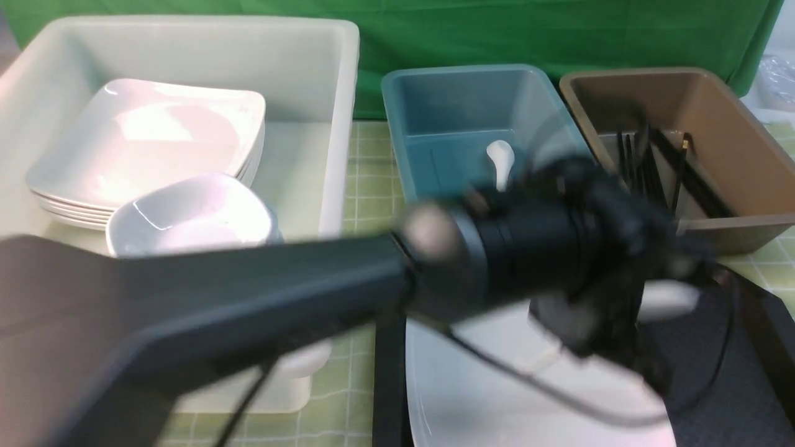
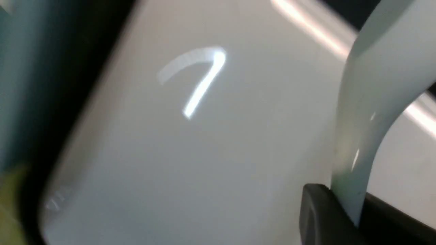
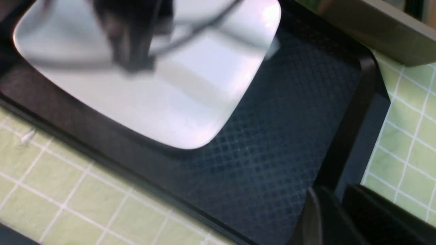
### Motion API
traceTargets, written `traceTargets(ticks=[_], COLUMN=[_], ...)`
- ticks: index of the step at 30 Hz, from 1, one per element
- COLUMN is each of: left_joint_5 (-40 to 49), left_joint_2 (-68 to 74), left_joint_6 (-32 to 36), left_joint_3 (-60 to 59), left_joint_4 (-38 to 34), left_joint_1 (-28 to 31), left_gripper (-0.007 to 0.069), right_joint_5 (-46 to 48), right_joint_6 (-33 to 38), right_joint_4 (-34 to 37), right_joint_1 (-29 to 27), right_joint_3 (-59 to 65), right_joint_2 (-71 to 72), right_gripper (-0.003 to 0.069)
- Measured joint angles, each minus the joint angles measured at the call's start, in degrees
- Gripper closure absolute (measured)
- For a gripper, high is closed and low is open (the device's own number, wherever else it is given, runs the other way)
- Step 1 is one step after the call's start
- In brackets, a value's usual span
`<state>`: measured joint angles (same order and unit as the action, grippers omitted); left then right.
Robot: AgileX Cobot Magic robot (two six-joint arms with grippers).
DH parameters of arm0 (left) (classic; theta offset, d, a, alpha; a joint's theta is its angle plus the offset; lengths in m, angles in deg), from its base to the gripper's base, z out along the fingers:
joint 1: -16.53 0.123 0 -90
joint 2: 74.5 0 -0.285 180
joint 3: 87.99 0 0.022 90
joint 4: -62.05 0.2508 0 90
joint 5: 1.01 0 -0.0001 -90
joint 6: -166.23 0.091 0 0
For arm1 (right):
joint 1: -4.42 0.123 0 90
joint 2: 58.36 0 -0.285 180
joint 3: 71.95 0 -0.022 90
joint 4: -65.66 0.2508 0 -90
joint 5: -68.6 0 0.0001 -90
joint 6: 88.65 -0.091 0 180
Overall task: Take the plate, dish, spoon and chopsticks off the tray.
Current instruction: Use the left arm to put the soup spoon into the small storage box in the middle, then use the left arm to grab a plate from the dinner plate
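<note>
The large white plate (image 1: pixel 497 397) lies on the black tray (image 1: pixel 751 366). My left arm reaches across over it. My left gripper (image 1: pixel 596 335) is shut on the handle of the white spoon (image 1: pixel 667 298) and holds it just above the plate. In the left wrist view the spoon (image 2: pixel 371 102) stands out of the closed gripper (image 2: pixel 344 200) over the plate (image 2: pixel 204 153). The right wrist view shows the plate (image 3: pixel 170 102), the tray (image 3: pixel 272 153) and my right gripper (image 3: pixel 335 204), slightly open and empty, over the tray's corner. Gold-banded chopsticks (image 1: pixel 680 155) lie in the brown bin. A small dish (image 1: pixel 192 214) sits in the white bin.
The white bin (image 1: pixel 338 124) at the back left holds a stack of plates (image 1: pixel 149 143). The blue bin (image 1: pixel 397 112) holds another white spoon (image 1: pixel 500 161). The brown bin (image 1: pixel 739 124) stands at the back right. A green checked cloth (image 1: pixel 366 186) covers the table.
</note>
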<state>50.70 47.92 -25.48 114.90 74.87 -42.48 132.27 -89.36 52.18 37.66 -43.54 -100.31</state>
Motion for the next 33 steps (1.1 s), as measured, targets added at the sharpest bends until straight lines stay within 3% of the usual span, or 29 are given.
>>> traceTargets(ticks=[6,9,14,15,17,18,21,24,28,29,30,31,33], left_joint_5=[-9.79,-12.68,-15.02,-14.84,-13.75,-11.77,-2.73,4.21,7.66,8.04,8.14,8.42,8.08], left_joint_2=[1.42,4.37,8.7,8.84,8.3,7.36,3.09,-2.1,-13.34,-17.62,-17.62,-22.0,-26.1], left_joint_6=[7.85,11.72,15.12,15.15,15.03,15.03,18.84,22.31,32.57,38.15,38.15,44.36,49.69], left_joint_3=[11.67,12.92,13.16,13.16,13.16,13.16,13.16,11.84,2.44,-2.04,-2.85,-8.61,-17.87], left_joint_4=[3.39,3.0,2.55,2.48,2.17,1.52,-0.15,-1.89,-7.45,-10.34,-10.85,-14.47,-18.9], left_joint_1=[13.16,16.5,20.14,20.36,20.48,20.43,19.31,17.63,14.91,14.19,14.08,13.17,11.18], left_gripper=[0.0568,0.0532,0.0336,0.0245,0.0158,0.0102,0.0044,0.008,0.0269,0.0361,0.0361,0.0449,0.0554], right_joint_5=[0.05,0.05,0.05,0.05,0.05,0.05,0.1,0.04,-0.13,-0.23,-0.22,-0.29,-0.29], right_joint_6=[-0.07,-0.58,-1.8,-1.87,-1.98,-2.18,-2.4,-2.57,-2.63,-2.63,-2.63,-2.63,-2.63], right_joint_4=[0.05,0.05,0.09,0.09,0.09,0.09,0.09,0.11,0.16,0.21,0.21,0.27,0.27], right_joint_1=[0.0,0.0,0.0,0.0,0.0,0.0,0.0,0.0,0.0,0.0,0.0,0.0,0.0], right_joint_3=[0.0,0.0,0.0,0.0,0.0,0.0,0.0,0.0,0.0,0.0,0.0,0.0,0.0], right_joint_2=[0.0,0.0,0.0,0.0,0.0,0.0,0.0,0.0,0.0,0.0,0.0,0.0,0.0], right_gripper=[0.0522,0.0519,0.0515,0.0515,0.0515,0.0515,0.0515,0.0515,0.0511,0.0508,0.0508,0.0505,0.0505])
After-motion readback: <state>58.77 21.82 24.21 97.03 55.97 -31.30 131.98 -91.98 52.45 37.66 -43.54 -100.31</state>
